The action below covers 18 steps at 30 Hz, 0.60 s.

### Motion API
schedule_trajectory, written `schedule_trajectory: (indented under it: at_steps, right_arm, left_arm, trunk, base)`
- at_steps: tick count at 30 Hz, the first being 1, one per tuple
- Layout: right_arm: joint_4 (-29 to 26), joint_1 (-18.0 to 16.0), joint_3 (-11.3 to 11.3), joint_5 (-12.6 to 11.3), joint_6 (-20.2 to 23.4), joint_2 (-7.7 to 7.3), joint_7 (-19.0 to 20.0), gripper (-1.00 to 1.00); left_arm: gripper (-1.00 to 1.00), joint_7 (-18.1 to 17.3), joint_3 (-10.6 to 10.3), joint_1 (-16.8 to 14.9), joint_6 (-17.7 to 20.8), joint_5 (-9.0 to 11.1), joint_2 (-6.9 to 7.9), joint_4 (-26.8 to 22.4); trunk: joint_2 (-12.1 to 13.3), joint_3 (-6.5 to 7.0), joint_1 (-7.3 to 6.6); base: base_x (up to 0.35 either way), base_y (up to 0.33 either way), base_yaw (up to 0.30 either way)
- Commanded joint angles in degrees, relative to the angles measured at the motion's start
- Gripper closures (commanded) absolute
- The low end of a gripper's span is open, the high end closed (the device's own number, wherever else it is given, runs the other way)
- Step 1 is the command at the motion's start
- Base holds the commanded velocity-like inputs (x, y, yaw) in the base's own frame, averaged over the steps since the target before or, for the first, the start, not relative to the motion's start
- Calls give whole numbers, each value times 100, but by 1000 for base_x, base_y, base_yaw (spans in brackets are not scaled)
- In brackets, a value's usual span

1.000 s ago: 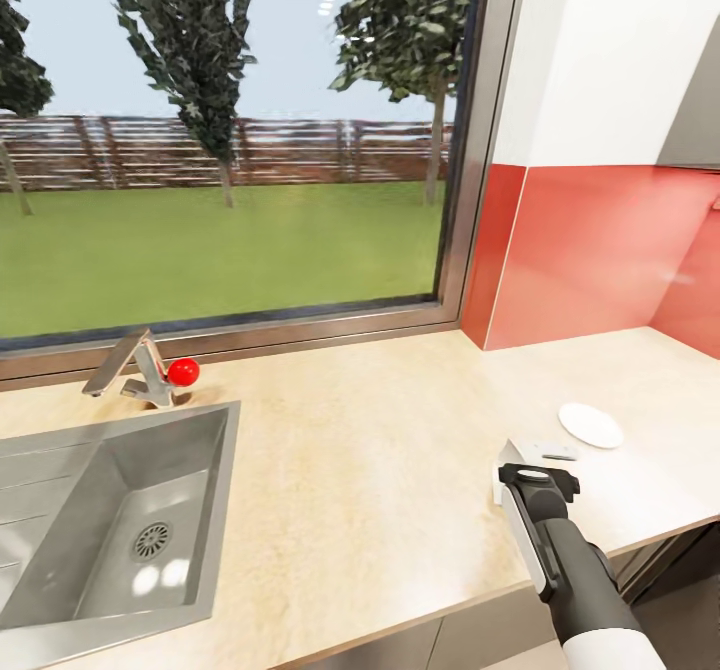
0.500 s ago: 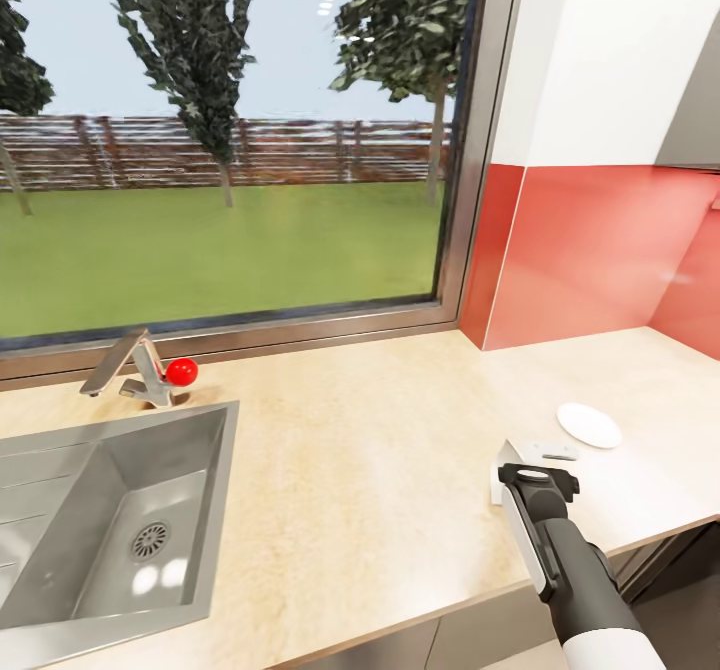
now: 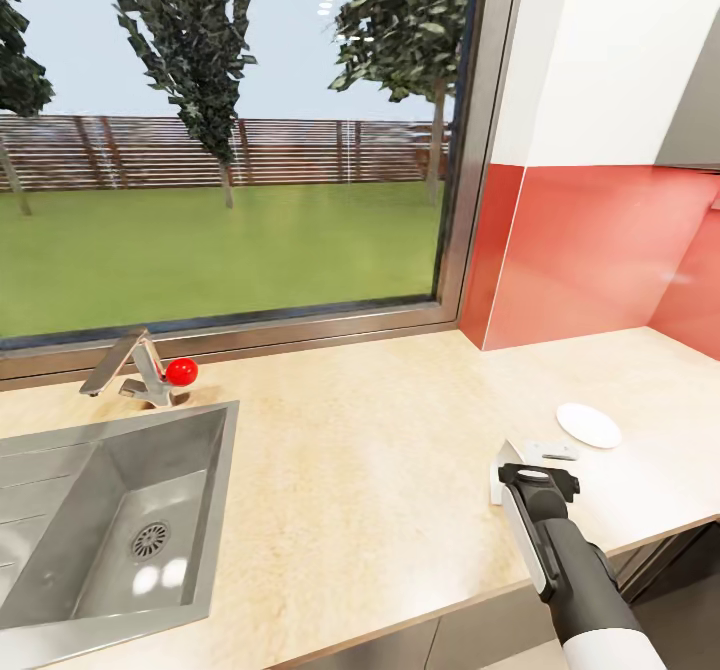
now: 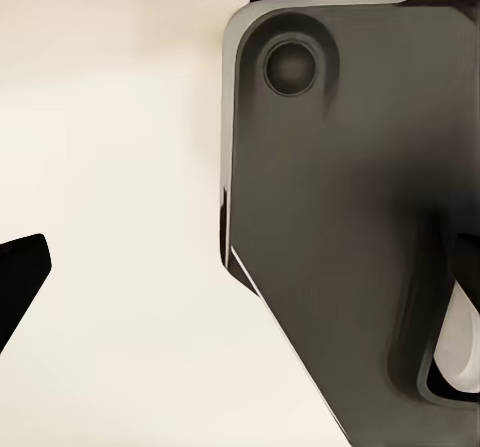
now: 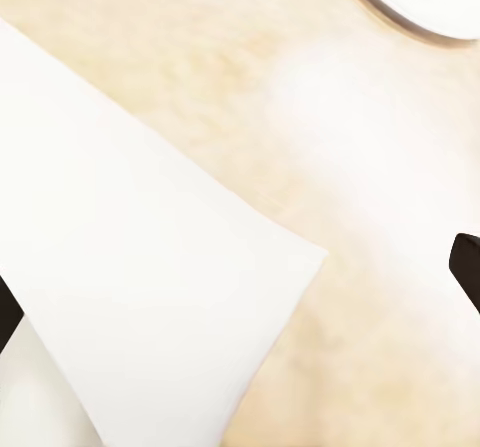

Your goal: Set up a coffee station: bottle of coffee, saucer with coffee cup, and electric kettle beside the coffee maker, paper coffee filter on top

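A white paper coffee filter [image 3: 511,462] lies on the beige countertop [image 3: 380,450] near its front edge; in the right wrist view the filter [image 5: 140,297] is a broad white sheet. My right gripper [image 3: 538,462] hangs right over it, open, its dark fingertips [image 5: 466,267] far apart, the filter's corner between them. A white saucer [image 3: 589,425] rests on the counter just beyond the gripper, and its rim [image 5: 400,2] shows in the right wrist view. My left gripper [image 4: 245,272] is open. Coffee maker, bottle, cup and kettle are out of view.
A steel sink [image 3: 225,430] with a drain is set into the counter at the left; the basin [image 4: 330,217] shows in the head view. A faucet [image 3: 125,365] with a red knob [image 3: 180,371] stands behind it. A window and a red backsplash [image 3: 590,250] bound the counter.
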Motion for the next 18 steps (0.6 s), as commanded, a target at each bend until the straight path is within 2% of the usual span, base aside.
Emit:
schedule_trajectory:
  at_steps: [1, 2, 3, 18]
  right_arm:
    - [-6, -4, -4, -5, 29, 3, -16, -100]
    - [-6, -4, 0, -6, 29, 3, -16, -100]
    - [-6, -4, 4, -9, 29, 2, -16, 100]
    - [-5, -4, 5, -13, 29, 1, -14, 100]
  left_arm:
    - [-100, 3, -31, -1, -12, 53, 2, -3]
    - [-100, 5, -31, -1, -12, 53, 2, -3]
    - [-100, 6, -31, -1, -12, 53, 2, -3]
    - [-100, 6, -31, -1, -12, 53, 2, -3]
  trunk:
    - [-9, -10, 2]
    - [-9, -10, 2]
    - [-9, -10, 2]
    - [-9, -10, 2]
  base:
    - [0, 0, 0]
    - [0, 0, 0]
    - [0, 0, 0]
    - [0, 0, 0]
